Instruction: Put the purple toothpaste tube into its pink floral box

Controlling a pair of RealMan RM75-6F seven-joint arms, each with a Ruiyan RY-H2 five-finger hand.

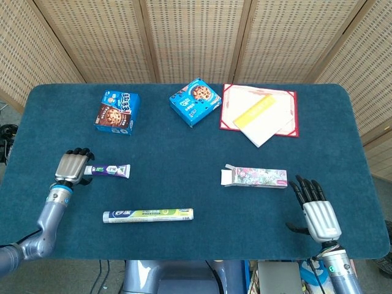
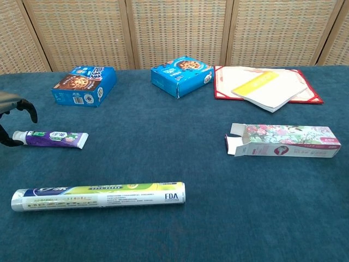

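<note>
The purple toothpaste tube (image 1: 109,171) (image 2: 50,138) lies flat at the left of the table, cap end to the left. My left hand (image 1: 73,166) (image 2: 12,117) arches over that cap end, its fingers curved above it and its thumb low beside the cap; the tube still rests on the cloth. The pink floral box (image 1: 254,176) (image 2: 283,141) lies on its side at the right, with its open flaps facing left. My right hand (image 1: 315,208) hovers near the front right, just beyond the box's closed end, fingers spread and holding nothing.
A long green-and-white tube (image 1: 147,215) (image 2: 98,197) lies near the front edge. Two blue cookie boxes (image 1: 117,113) (image 1: 195,101) and a red folder (image 1: 290,122) with a yellow-and-white booklet (image 1: 260,116) sit along the back of the blue table (image 1: 196,153).
</note>
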